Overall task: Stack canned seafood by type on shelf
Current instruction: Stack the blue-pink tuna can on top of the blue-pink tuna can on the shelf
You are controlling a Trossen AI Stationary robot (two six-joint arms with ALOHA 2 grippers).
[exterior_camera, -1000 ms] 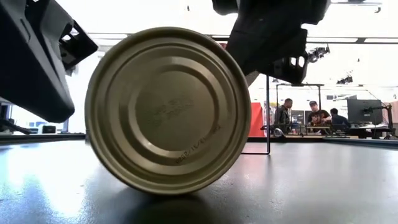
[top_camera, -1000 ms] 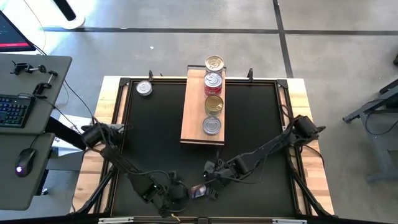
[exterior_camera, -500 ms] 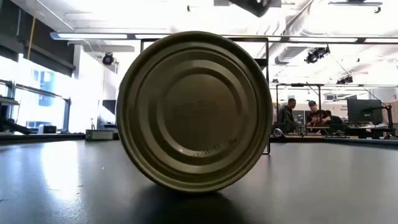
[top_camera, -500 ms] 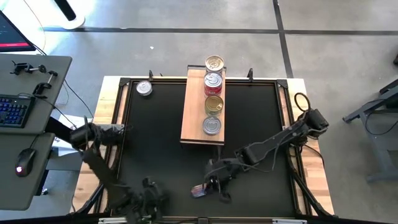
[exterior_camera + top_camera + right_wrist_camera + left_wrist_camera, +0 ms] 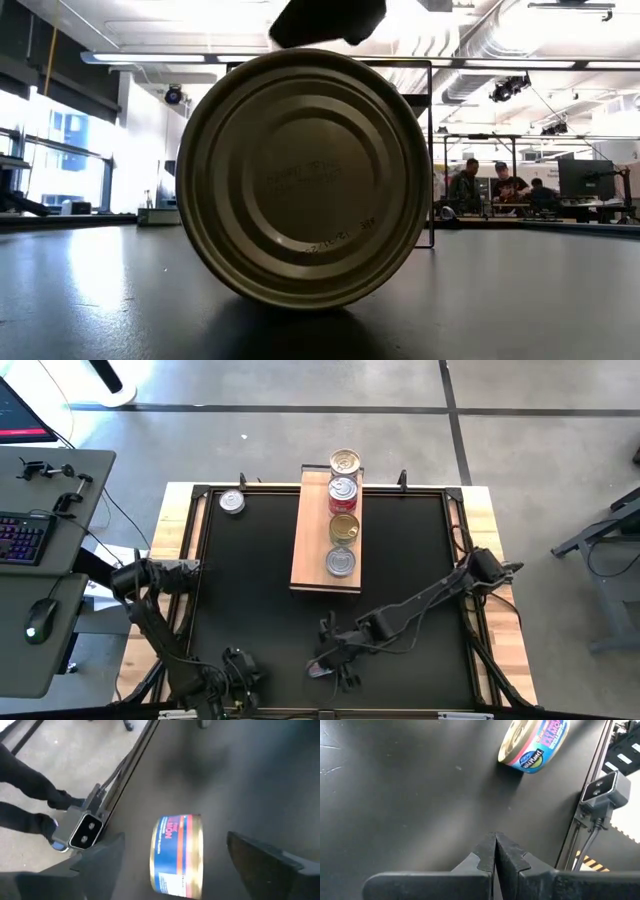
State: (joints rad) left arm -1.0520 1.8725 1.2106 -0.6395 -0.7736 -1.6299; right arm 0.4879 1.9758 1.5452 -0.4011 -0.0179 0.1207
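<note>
The salmon tin point(image 5: 320, 666) lies on its side on the black bench point(image 5: 240, 590) at the bottom centre of the high view, no longer gripped: a second ago the right hand point(image 5: 335, 656) clamped it, and now its fingers point(image 5: 260, 855) stand wide to either side. The left hand point(image 5: 495, 851), then close beside the tin, has drawn back to the lower left, fingers pressed together. In the low view the tin's gold end point(image 5: 304, 178) hides the middle of the bench. Farther up, four tins sit in a row on the shelf point(image 5: 312, 550); one silver tin point(image 5: 232, 502) rests at the upper left, its label unreadable.
</note>
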